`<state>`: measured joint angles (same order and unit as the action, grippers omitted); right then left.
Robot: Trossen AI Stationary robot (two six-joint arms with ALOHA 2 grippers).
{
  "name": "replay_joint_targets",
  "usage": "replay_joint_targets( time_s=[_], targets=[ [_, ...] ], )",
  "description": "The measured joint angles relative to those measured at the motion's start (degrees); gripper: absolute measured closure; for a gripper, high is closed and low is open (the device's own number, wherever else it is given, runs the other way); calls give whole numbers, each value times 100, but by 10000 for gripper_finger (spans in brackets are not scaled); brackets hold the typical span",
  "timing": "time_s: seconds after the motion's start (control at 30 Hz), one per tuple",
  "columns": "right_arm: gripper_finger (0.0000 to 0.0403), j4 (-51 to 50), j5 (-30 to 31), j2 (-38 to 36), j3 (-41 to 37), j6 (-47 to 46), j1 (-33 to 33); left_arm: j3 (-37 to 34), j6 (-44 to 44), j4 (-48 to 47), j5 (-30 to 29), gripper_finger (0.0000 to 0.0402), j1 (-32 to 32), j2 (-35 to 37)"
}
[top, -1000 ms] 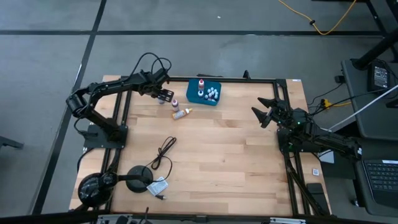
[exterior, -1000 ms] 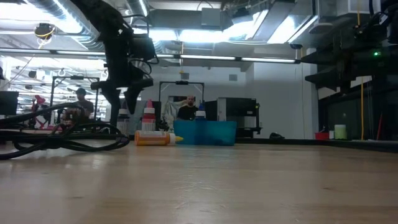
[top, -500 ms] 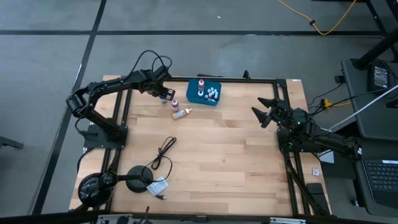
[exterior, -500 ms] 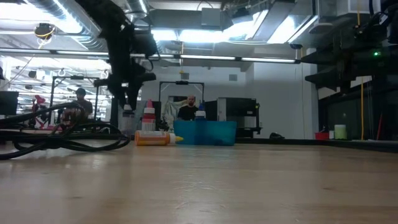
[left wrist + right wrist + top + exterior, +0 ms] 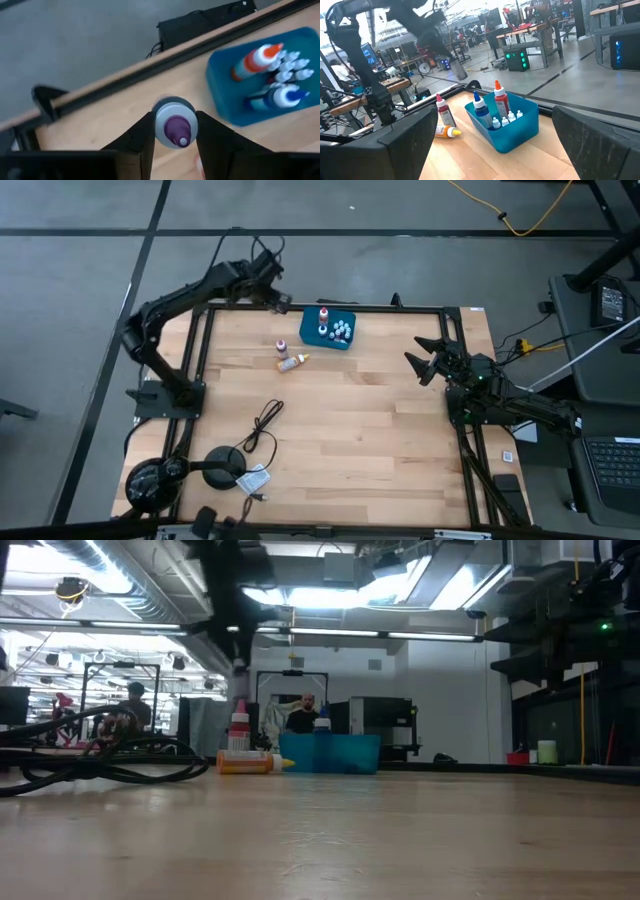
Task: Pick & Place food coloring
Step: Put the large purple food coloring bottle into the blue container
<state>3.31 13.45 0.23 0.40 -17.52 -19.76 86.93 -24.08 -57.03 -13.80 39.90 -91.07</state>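
**Left gripper holds a purple bottle at the counter's far edge**

Nearest the camera in the low view lies bare wooden counter (image 5: 400, 840), with a black cable (image 5: 90, 765) looped at one side. The high view shows that cable (image 5: 262, 425) near the front left, and wide free board across the middle and right.

Farther back, an orange bottle (image 5: 293, 362) lies on its side, and a red-bodied bottle (image 5: 282, 347) stands upright just beside it. Behind them the teal tray (image 5: 318, 338) sits close to the far rail, holding an orange-capped bottle (image 5: 255, 59), a blue-capped bottle (image 5: 280, 96) and several small white bottles (image 5: 290, 65).

The left gripper (image 5: 173, 131) is clamped on a purple bottle (image 5: 174, 124), fingers (image 5: 142, 142) pressing its sides, above the far rail left of the tray. Only the left wrist view shows this grasp; from above the bottle is hidden under the left arm (image 5: 215, 285).

The right gripper (image 5: 428, 360) waits at the counter's right edge, spread wide. Its wrist view shows the tray's front wall (image 5: 512, 135) and the bottles upright inside.

No readable writing shows on any bottle.
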Motion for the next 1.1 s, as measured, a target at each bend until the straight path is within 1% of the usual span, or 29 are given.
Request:
replay_joint_targets(
  time_s=[0.13,0.23,0.4,0.47,0.53,0.73,1.1],
  targets=[
    [11,0,-1,0,0,0,1,989,283,-337,71,282,-8,-664],
    [11,0,-1,2,0,0,2,1624,469,-421,152,285,-90,-1178],
    [11,0,0,-1,0,0,1,2420,644,-455,352,285,-270,-1945],
    [11,1,-1,-1,0,0,0,2607,645,-447,407,283,-326,-2182],
    [11,0,-1,-1,0,0,2,2719,677,-436,475,283,-373,-2386],
    [11,0,0,0,0,0,1,2733,766,-452,549,284,-506,-2803],
    [11,0,0,2,0,0,2,2725,859,-362,599,280,-603,-3361]
  ],
)
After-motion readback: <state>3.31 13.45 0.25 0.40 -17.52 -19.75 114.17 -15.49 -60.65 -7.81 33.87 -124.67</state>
